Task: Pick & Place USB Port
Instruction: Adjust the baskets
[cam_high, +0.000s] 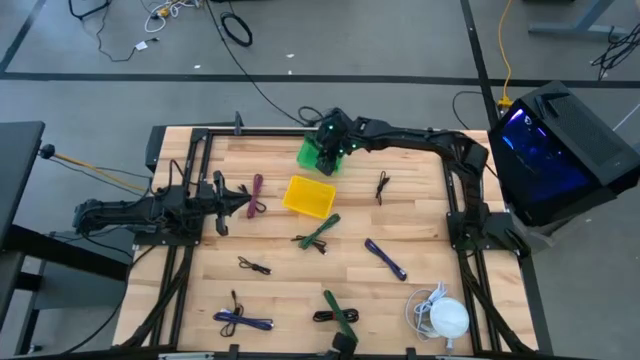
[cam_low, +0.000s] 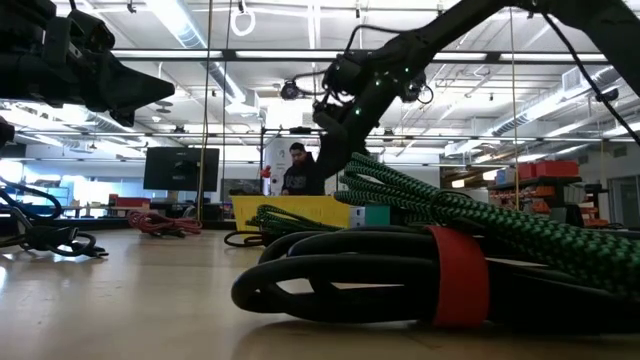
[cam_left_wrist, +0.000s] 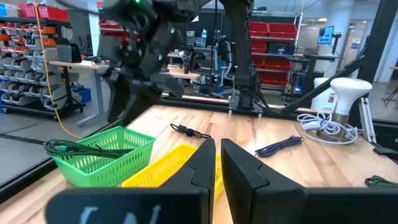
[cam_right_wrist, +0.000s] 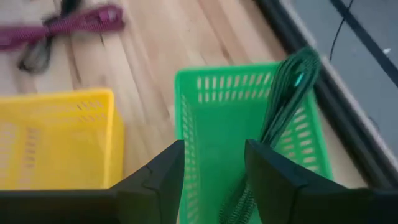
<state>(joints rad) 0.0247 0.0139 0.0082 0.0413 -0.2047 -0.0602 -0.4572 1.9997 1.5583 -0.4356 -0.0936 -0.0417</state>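
Note:
A green braided cable (cam_right_wrist: 289, 106) lies slantwise in the green basket (cam_right_wrist: 217, 124), one end over its rim; the left wrist view shows the cable (cam_left_wrist: 81, 148) resting across the basket's top (cam_left_wrist: 102, 158). My right gripper (cam_right_wrist: 214, 168) hovers open directly above that basket (cam_high: 312, 152) at the table's far edge, touching nothing. My left gripper (cam_high: 235, 203) waits at the table's left, shut and empty (cam_left_wrist: 217, 165), beside a maroon cable (cam_high: 257, 195). A yellow basket (cam_high: 309, 196) stands next to the green one.
Bundled cables lie scattered on the wood: dark green (cam_high: 318, 233), purple (cam_high: 385, 258), black (cam_high: 382, 186), small black (cam_high: 254, 265), another purple (cam_high: 243, 321), and a black coil with a green cable (cam_high: 338, 314) at the near edge. A white corded device (cam_high: 445, 318) sits near right.

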